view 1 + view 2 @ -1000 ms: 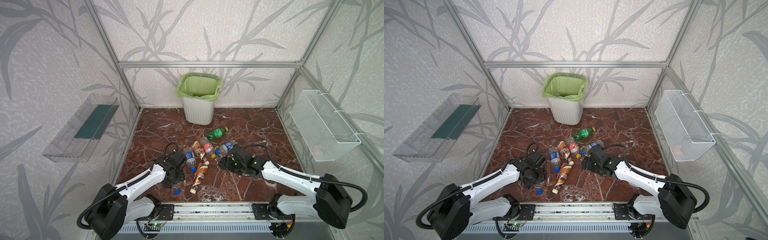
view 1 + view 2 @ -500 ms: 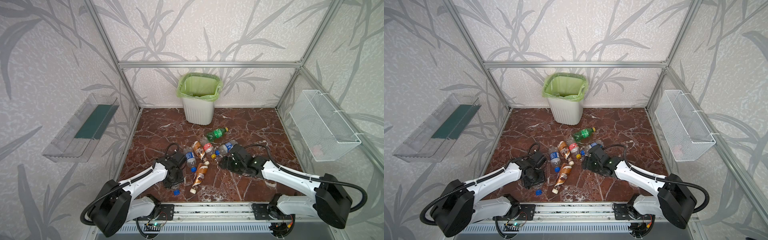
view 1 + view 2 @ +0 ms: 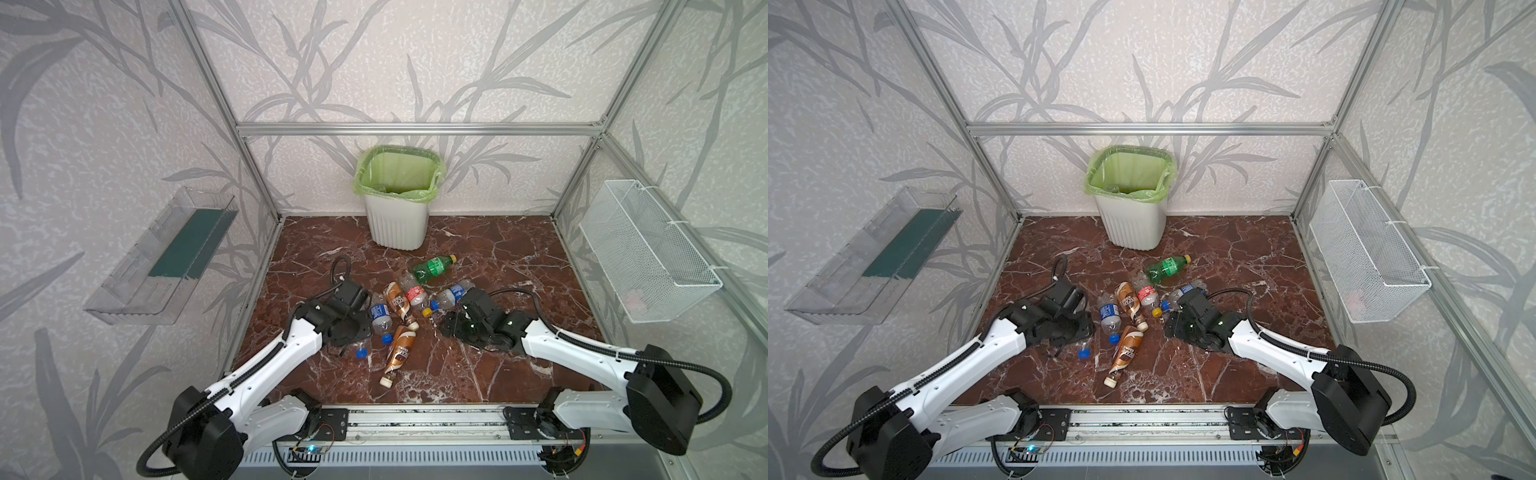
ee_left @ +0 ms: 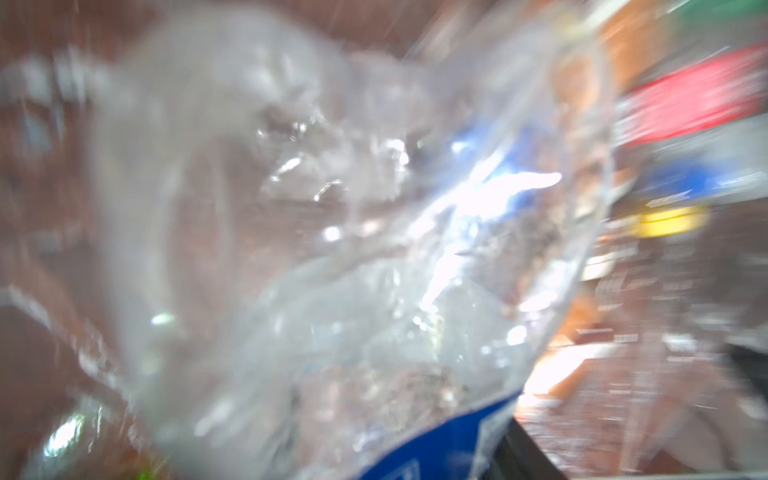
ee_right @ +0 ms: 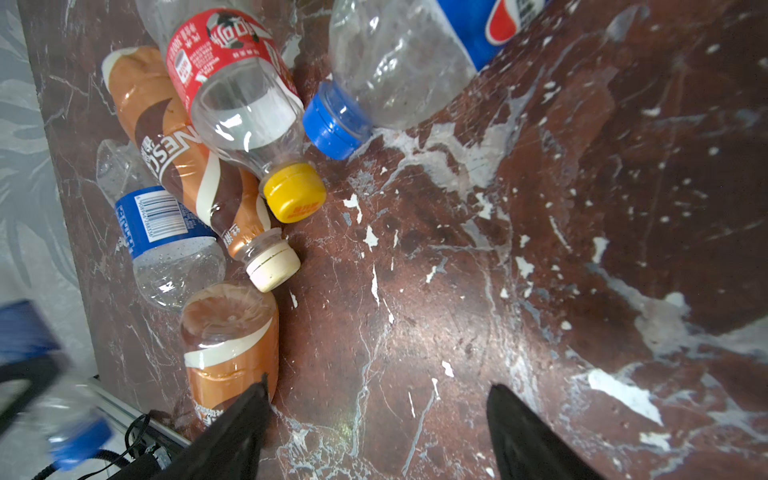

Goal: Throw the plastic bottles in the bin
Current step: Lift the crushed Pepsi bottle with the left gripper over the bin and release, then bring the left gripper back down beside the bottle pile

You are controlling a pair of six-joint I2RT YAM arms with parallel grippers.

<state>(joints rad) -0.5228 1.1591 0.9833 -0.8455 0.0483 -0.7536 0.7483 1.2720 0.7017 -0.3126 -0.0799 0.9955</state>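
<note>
Currently the white ribbed bin (image 3: 397, 228), lined with a light green bag, stands upright at the back of the brown marbled desk (image 3: 498, 257), well apart from both arms. Bottles lie on their sides in a loose cluster near the middle of the desk. A green bottle (image 3: 434, 268) with a yellow cap lies nearest the bin. Closer to the arms, a red-labelled bottle (image 5: 232, 75) with a yellow cap rests against a brown-wrapped bottle (image 5: 178, 153), which lies against a blue-labelled bottle (image 5: 166, 232). A Pepsi bottle (image 5: 415, 54) lies just beside the red-labelled one, and a second brown-wrapped bottle (image 5: 228, 345) has its base near the first one's white cap. The right tool (image 5: 378, 384) is over bare desk beside this cluster, its jaws spread with nothing between them. The left tool (image 3: 350, 332) is lifting a blue-capped clear bottle (image 4: 332, 249), whose cap pokes out beside it in both top views. That bottle fills the blurred left wrist view.
</note>
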